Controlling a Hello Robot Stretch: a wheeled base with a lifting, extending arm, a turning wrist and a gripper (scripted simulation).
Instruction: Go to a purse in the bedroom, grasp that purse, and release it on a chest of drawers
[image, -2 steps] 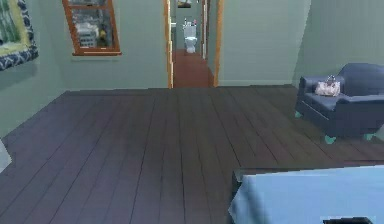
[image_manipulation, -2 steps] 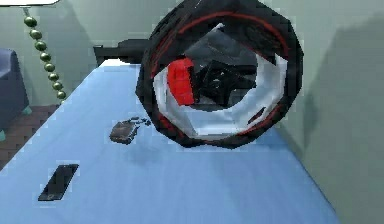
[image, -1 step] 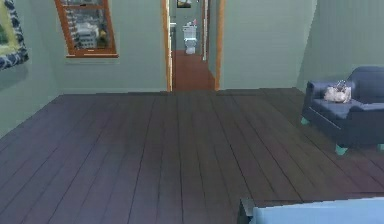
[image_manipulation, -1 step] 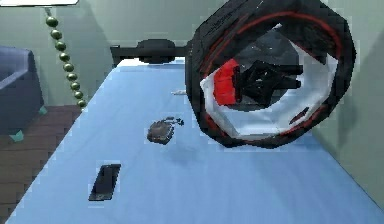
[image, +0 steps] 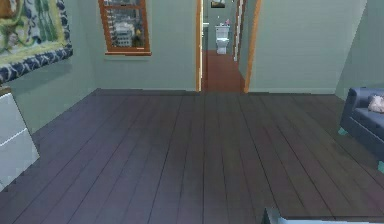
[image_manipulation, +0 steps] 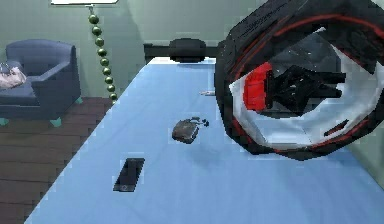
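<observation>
A large round thing fills the arm side view's upper right. It has a black rim, red trim and a white inside with dark shapes. I cannot tell whether it is the purse. It shows above a wide light-blue surface. On that surface lie a small dark grey lump and a flat dark phone-like slab. A white boxy piece of furniture stands at the forward view's left edge.
Dark plank floor runs ahead to an orange-framed doorway. A framed picture and a wall hanging are on the walls. A blue armchair stands beside a beaded green pole. A black rounded thing sits at the blue surface's far end.
</observation>
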